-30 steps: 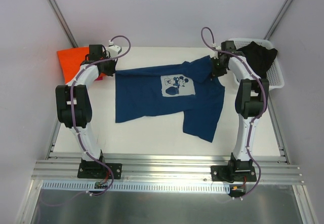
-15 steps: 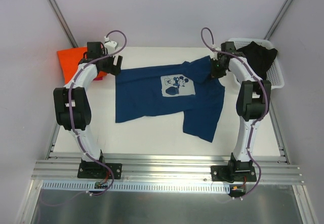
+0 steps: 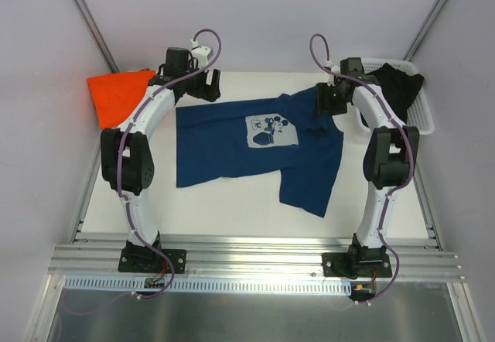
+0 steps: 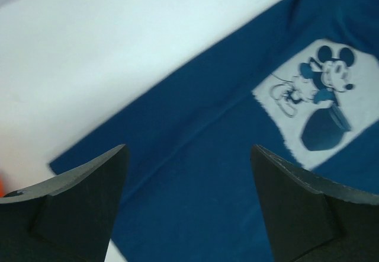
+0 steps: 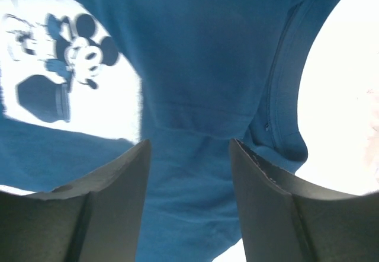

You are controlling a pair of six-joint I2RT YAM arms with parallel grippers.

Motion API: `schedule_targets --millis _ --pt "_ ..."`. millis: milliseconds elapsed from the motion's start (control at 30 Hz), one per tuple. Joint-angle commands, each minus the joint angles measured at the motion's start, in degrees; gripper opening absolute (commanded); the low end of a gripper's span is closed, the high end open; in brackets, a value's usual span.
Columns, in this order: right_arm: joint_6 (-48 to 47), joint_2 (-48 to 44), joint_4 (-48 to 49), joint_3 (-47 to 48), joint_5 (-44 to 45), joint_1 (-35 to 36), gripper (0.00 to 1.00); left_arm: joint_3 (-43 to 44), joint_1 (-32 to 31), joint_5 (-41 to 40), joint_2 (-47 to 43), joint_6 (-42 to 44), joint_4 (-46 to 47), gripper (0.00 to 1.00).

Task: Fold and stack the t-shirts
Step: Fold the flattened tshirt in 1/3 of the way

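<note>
The navy t-shirt [image 3: 247,145] lies print-up on the bench [image 3: 232,203], not yet folded. Its long axis runs side to side, straight from one end effector to the other. The pale cartoon print [image 3: 272,131] sits between the two, a bit closer to the right one. One flap of cloth trails off toward the arm bases on the right end effector's side.

The left end effector [image 3: 207,88] hangs well above the shirt's far corner at its own end. In the left wrist view [image 4: 188,149] the fingers are spread wide with nothing between them. Blue cloth is directly below, the shirt's edge passes under the gap, and bare bench lies beyond.

The right end effector [image 3: 325,98] hangs above the collar end. In the right wrist view [image 5: 189,143] the fingers also stand apart with no cloth pinched. The collar seam [image 5: 278,90] is just off its outer finger and the print is off its inner one.

So each arm has one end of the shirt right beneath it. A fold along the long axis would probably need both to drop and pinch.

The orange t-shirt [image 3: 116,94] lies beyond the left end effector, on the side away from the right one and well apart from the navy shirt. The left arm is clearly the nearer one to it.

A white basket [image 3: 421,121] holding dark cloth [image 3: 394,83] sits just outside the right end effector.
</note>
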Motion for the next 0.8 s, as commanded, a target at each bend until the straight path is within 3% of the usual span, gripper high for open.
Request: schedule_targets --millis 0,167,400,500,767 --pt "2.2 -5.8 -0.3 1.9 -2.0 1.7 0.58 0.3 -0.5 4.2 -0.2 -7.4 -1.0 0.84" --pt "3.7 -6.0 -3.1 -0.1 -2.8 8.2 0.47 0.0 -0.7 10.9 0.9 -15.1 -1.7 0.80" --pt "7.3 -6.9 -0.9 -7.4 -4.7 15.7 0.48 1.7 -0.7 17.9 2.3 -19.9 -3.4 0.78" --pt "8.9 -5.3 -1.4 -5.9 -5.8 16.2 0.51 2.3 -0.6 24.6 2.5 -20.2 -6.8 0.76" --pt "11.0 -6.5 -0.7 -8.6 -6.4 11.4 0.56 -3.7 0.1 29.5 1.2 -17.8 -19.1 0.69"
